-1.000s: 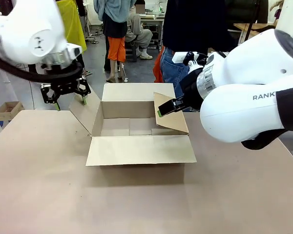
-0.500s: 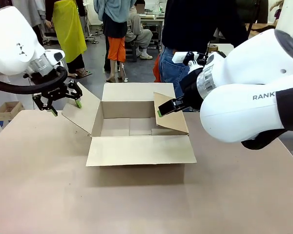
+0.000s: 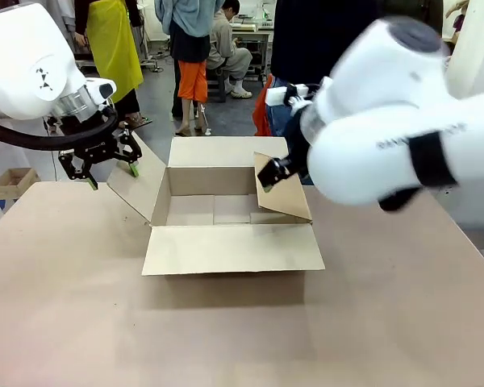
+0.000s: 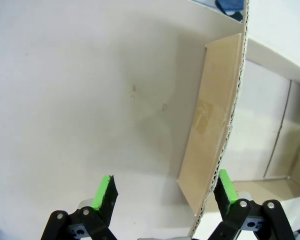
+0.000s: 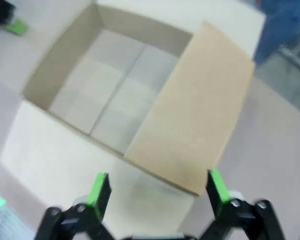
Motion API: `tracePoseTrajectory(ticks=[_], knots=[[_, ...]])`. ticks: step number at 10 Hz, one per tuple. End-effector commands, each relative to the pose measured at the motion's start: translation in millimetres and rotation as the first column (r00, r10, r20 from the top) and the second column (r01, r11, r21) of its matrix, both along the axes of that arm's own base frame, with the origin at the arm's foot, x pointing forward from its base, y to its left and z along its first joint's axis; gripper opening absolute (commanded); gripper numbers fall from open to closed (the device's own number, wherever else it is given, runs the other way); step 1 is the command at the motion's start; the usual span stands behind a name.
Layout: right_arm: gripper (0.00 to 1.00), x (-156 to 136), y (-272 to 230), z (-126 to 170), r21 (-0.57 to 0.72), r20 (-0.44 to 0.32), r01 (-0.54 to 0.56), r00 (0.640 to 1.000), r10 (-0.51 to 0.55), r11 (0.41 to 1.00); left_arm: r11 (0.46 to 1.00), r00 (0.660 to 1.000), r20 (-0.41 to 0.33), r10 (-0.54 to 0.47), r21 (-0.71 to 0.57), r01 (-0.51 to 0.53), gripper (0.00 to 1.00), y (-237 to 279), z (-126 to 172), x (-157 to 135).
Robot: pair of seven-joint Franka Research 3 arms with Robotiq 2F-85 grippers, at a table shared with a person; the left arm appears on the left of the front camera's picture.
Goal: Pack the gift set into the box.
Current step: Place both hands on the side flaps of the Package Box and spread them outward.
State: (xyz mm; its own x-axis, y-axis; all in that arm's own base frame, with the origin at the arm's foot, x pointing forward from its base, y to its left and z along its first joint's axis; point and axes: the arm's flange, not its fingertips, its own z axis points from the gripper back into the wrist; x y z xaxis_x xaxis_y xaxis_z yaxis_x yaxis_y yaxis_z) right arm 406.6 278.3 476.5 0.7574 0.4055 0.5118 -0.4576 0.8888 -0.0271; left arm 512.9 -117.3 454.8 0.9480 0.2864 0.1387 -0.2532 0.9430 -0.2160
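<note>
The left claw (image 3: 113, 176) gapes wide at the left flap (image 3: 137, 181) of the box (image 3: 234, 248). The right claw (image 5: 157, 181), also spread wide, hovers over the box's inward-leaning right flap (image 5: 195, 110). The box sits open on the counter (image 3: 226, 339); people (image 3: 189, 48) stand beyond it.

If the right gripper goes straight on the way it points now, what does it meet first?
Most likely the right flap of the box: it lies ahead of the right gripper, between its open jaws. Depth is unclear in the blurred view.
</note>
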Motion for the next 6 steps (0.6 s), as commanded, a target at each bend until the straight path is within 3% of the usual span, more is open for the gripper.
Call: tracePoseTrajectory(ticks=[1,2,3,4,5,6], knots=[[1.00,41,85,36,-0.146,-0.090,0.156,0.981,-0.170,0.977,1.000,1.000,-0.007,0.012,0.015,-0.012,1.00,1,4,-1],[1.00,41,90,25,-0.113,-0.014,0.153,0.988,-0.155,0.982,1.000,1.000,-0.007,0.012,0.015,-0.012,1.00,1,4,-1],[1.00,21,20,18,-0.083,-0.029,0.087,0.996,-0.090,0.993,1.000,1.000,-0.007,0.012,0.015,-0.012,1.00,1,4,-1],[1.00,33,45,32,-0.115,-0.022,0.139,0.990,-0.143,0.984,1.000,1.000,-0.007,0.012,0.015,-0.012,1.00,1,4,-1],[1.00,22,34,30,-0.106,-0.007,0.224,0.974,-0.226,0.969,1.000,1.000,-0.007,0.012,0.015,-0.012,1.00,1,4,-1],[1.00,31,57,23,-0.190,0.000,0.216,0.976,-0.220,0.958,1.000,1.000,-0.007,0.012,0.015,-0.012,1.00,1,4,-1]])
